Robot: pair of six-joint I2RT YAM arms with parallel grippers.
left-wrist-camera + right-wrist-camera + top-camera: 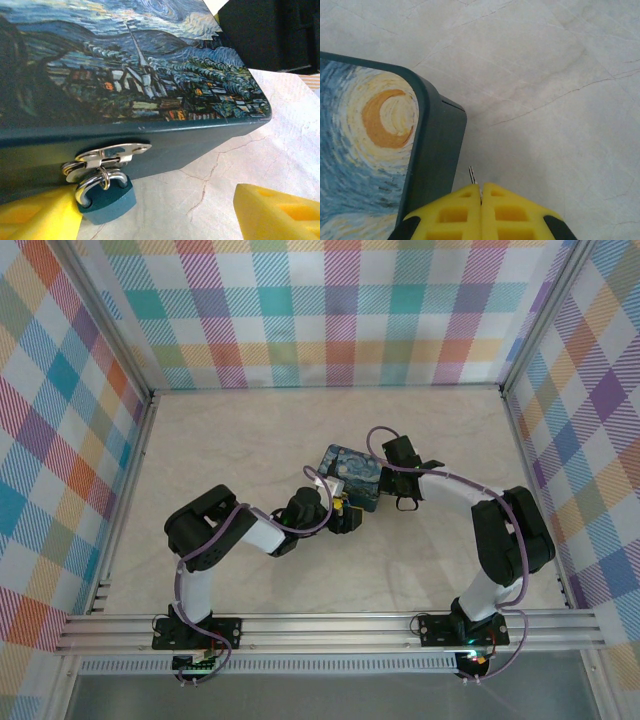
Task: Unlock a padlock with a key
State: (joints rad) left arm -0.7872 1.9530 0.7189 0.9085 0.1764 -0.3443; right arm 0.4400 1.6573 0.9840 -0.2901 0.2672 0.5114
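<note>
— Here, where is the padlock point(107, 200)?
— It hangs by its shackle from the metal hasp point(112, 152) on the dark side wall of the box point(350, 472). The box sits near the middle of the counter point(250, 440), a little toward the right edge. The padlock body is teal and its lower end hangs above the counter surface.

— How does the left claw point(160, 215) stand?
— It is spread wide. In the left wrist view, one of its yellow fingers point(280, 212) is well to the right of the padlock. The other is just beside the padlock's left side, and contact cannot be judged. Nothing is held between them. From above, the left claw point(345, 515) is at the box's near side.

— And the right claw point(481, 192)?
— Its two yellow fingers are pressed together. A thin metal tip, the key point(472, 175), juts out from the seam between them. The key's tip is just beside the box's rounded corner point(437, 145), apart from it, above bare counter point(545, 75).

— Where is the right claw in the overhead view?
— The right claw point(405, 502) is at the box's right side, away from the wall that carries the padlock.

— Is the shackle open?
— Both its legs enter the body, so it reads as closed.
</note>
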